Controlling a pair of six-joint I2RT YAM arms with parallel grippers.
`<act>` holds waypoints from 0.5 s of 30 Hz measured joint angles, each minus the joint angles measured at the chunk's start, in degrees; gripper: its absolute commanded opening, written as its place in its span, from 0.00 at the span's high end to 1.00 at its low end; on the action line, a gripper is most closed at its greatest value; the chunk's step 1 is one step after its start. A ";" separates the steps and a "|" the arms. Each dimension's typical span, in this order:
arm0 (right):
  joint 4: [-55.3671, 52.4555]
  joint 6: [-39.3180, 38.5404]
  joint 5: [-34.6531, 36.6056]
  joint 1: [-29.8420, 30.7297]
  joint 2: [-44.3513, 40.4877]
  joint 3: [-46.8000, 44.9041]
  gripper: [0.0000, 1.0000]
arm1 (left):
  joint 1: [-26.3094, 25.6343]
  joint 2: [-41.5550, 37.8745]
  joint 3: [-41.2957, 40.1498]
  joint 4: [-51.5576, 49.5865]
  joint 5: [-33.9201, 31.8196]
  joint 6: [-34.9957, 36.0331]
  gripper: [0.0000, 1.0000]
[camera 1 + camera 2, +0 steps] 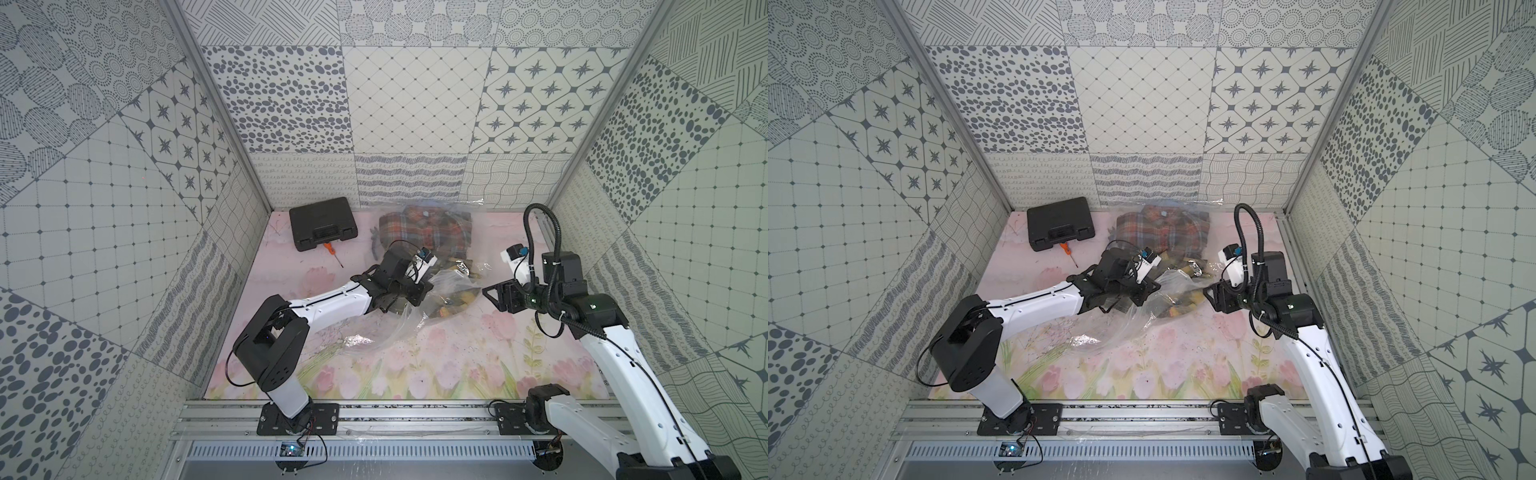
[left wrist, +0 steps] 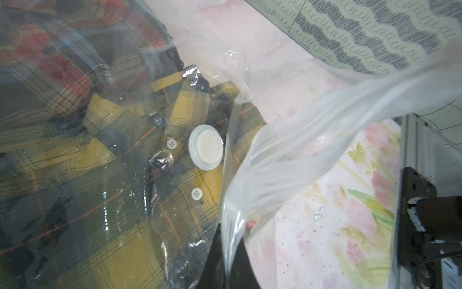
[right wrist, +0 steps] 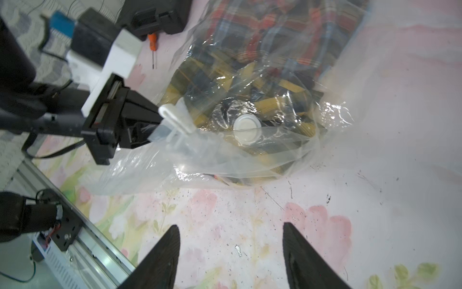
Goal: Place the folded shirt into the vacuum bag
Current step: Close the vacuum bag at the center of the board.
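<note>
Clearly, the left pincer is clamped shut on the mouth edge of the vacuum bag, with whitish bunched film right at its tips, and it holds that film raised off the floral table. Just beyond its tips, inside the bag, lies the folded yellow plaid shirt beneath the round white valve cap, with a red plaid shirt farther on under the same film. The right pincer stands partly open and empty above the table; the bag is just ahead of its tips and not touching them.
</note>
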 measured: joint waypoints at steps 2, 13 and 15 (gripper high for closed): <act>-0.33 -2.99 0.39 3.04 -0.59 0.83 0.47 | 0.20 -0.74 -0.63 0.63 2.05 -1.66 1.00; 0.39 -10.16 3.13 7.02 5.05 6.34 0.65 | 0.50 -3.96 -2.05 2.62 8.20 -6.47 1.00; 0.61 -10.91 3.41 7.02 5.66 6.40 0.67 | 0.50 -4.26 -2.10 2.64 8.66 -6.80 1.00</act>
